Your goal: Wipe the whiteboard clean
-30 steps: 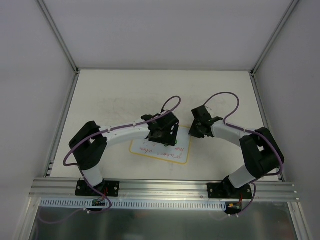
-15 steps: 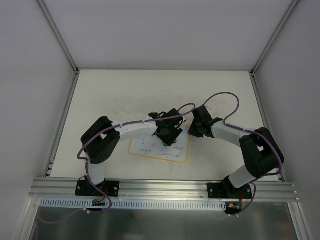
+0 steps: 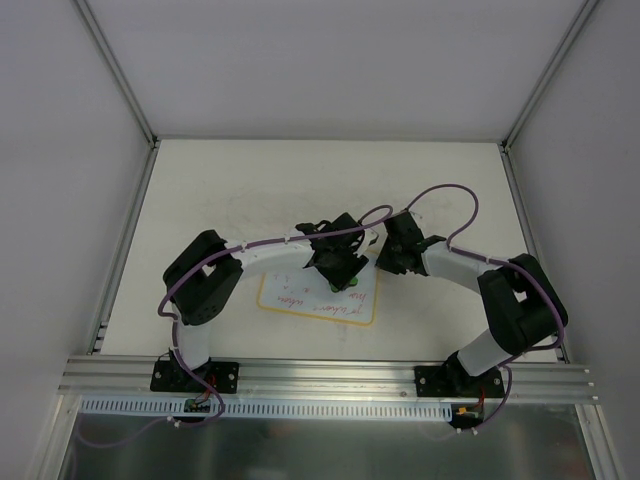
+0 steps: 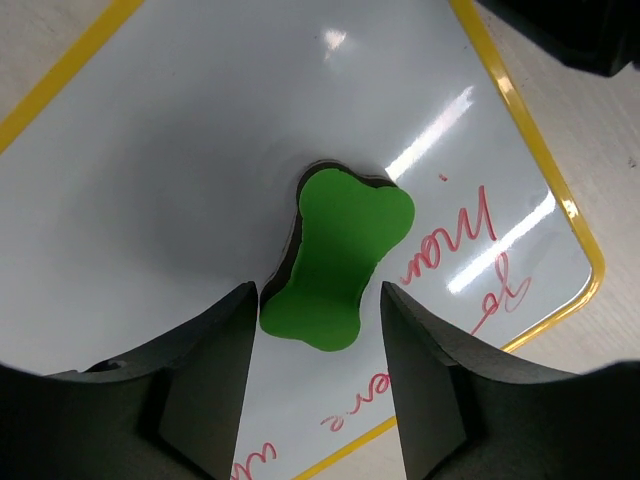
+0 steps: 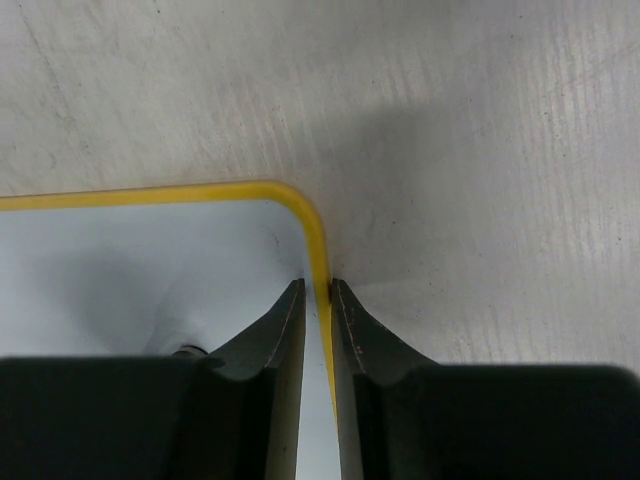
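The whiteboard (image 3: 310, 300) lies flat on the table, white with a yellow rim and red handwriting (image 4: 480, 260) along its near side. A green bone-shaped eraser (image 4: 345, 250) rests on it, showing as a green speck (image 3: 346, 286) in the top view. My left gripper (image 4: 320, 290) is down on the board and half open around the eraser, with a fingertip at each side of its near end. My right gripper (image 5: 318, 285) is shut on the whiteboard's (image 5: 150, 250) yellow rim just below a rounded corner, at the board's far right (image 3: 385, 262).
The scuffed white tabletop (image 3: 220, 190) stretches behind and to the left of the board. White walls enclose it on three sides, and an aluminium rail (image 3: 330, 378) runs along the near edge. Both wrists sit close together, the right gripper's body (image 4: 580, 30) just beyond the board's corner.
My left arm has swung right and lowered over the eraser, and its jaws have narrowed around it. The right gripper has held its place on the rim.
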{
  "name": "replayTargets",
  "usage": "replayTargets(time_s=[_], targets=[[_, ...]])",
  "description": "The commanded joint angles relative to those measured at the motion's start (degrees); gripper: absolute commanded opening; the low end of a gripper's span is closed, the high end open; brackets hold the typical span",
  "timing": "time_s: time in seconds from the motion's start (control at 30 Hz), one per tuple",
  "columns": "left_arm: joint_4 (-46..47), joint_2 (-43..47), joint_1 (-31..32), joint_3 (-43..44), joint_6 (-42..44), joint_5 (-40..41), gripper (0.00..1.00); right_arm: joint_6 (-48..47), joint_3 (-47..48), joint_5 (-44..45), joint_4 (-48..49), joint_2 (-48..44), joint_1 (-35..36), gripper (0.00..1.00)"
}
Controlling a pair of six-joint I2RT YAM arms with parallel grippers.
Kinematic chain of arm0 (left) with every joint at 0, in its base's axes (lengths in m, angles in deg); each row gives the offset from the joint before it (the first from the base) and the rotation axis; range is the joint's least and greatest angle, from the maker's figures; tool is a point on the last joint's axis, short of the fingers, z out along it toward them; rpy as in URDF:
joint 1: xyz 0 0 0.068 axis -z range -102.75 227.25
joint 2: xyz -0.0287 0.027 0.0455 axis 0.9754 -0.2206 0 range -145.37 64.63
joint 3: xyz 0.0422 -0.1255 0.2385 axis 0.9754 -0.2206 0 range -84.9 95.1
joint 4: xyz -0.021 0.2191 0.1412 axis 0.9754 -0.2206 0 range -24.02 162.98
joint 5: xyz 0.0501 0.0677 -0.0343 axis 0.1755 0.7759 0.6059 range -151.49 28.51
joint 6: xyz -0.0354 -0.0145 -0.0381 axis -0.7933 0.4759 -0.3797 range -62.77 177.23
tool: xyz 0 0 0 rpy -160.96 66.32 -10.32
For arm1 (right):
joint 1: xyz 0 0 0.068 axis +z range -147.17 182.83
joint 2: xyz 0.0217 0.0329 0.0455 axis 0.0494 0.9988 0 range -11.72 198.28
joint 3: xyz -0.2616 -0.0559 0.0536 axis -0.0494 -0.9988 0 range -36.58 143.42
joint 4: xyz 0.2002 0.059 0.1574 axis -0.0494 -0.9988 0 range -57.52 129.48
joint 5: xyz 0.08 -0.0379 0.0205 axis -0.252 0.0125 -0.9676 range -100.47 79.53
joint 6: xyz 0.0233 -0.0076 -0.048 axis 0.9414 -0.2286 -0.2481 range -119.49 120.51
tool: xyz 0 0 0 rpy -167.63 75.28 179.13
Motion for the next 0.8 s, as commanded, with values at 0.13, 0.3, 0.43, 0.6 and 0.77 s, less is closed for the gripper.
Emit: replayTargets(time_s=[0.13,0.3,0.43,0.6,0.77], targets=[[3.19,0.75,-0.52,0.16,1.26,-1.76,0.57,-0.84,-2.74,0.2,-6.11,4.24,-0.1,0.18],[3.63,-0.12,-0.79,-0.1,1.61,-3.08,0.56,-0.92,-2.65,0.11,-6.02,4.33,-0.1,0.18],[4.15,-0.83,-0.87,-0.8,1.43,-2.99,0.47,-0.84,-2.57,0.2,-6.11,4.33,-0.1,0.18],[4.68,0.22,-0.96,-3.17,-0.32,-3.26,0.27,-0.66,-2.57,0.46,-6.11,4.42,-0.1,0.18],[4.6,1.54,-0.96,-5.9,-6.01,-1.67,0.13,-0.4,-2.65,0.46,-6.29,4.68,-0.1,0.18]])
